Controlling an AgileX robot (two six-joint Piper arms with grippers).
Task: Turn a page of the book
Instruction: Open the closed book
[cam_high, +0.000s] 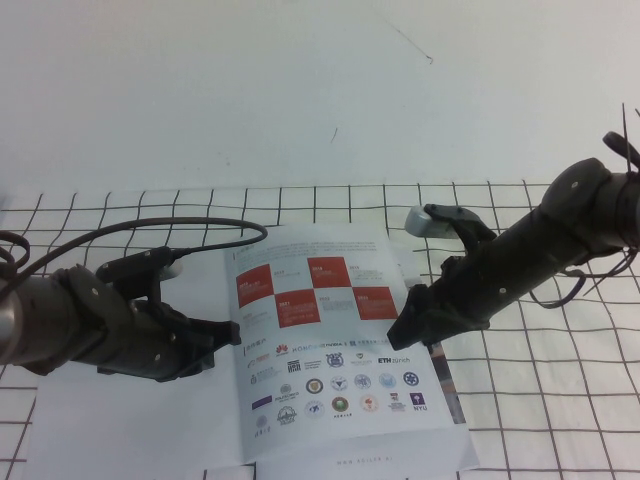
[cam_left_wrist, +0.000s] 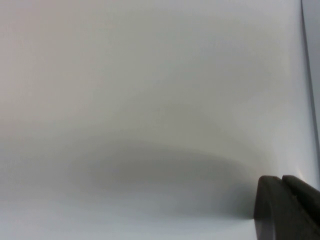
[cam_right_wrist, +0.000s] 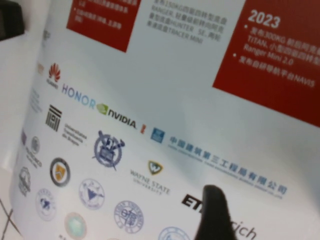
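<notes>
The book lies open on the gridded table in the high view. The page, red checker squares above rows of logos, faces up and bows upward. My right gripper is at the page's right edge. In the right wrist view one dark finger lies on the page by the ETH logo, and the other finger is hidden under the sheet. My left gripper is at the page's left edge, over the blank white sheet. In the left wrist view its fingers sit close together over plain white paper.
The white table with a black grid runs to a white wall at the back. A black cable loops over my left arm. Another page edge shows under the bowed page at the right.
</notes>
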